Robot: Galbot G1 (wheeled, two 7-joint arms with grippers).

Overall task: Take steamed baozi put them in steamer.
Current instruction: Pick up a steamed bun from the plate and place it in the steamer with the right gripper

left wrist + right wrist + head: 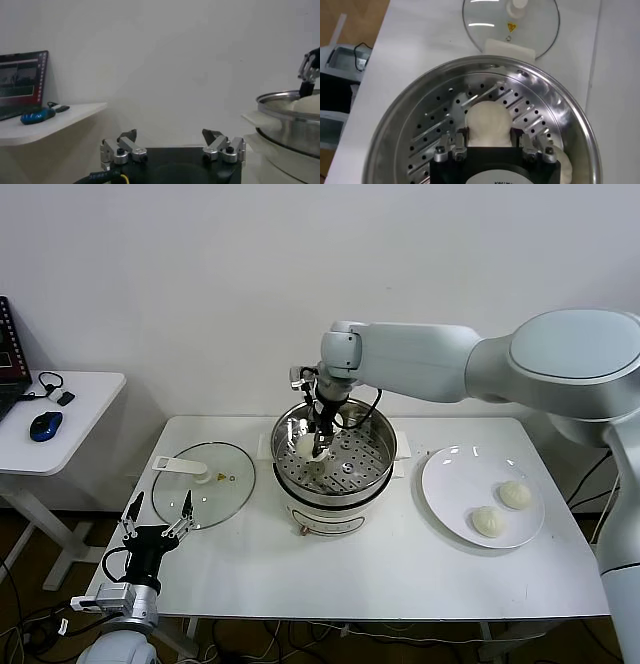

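Observation:
The steamer stands mid-table, its perforated tray showing. My right gripper reaches down into it, shut on a cream-white baozi that is low over the tray; the fingers press both of its sides. Part of another cream bun shows at the tray's edge beside the gripper body. Two more baozi lie on the white plate to the right. My left gripper is parked open at the table's front left, holding nothing.
The glass lid with a white handle lies flat left of the steamer, close to the left gripper. A side table with a blue mouse stands off to the left. The wall is just behind the table.

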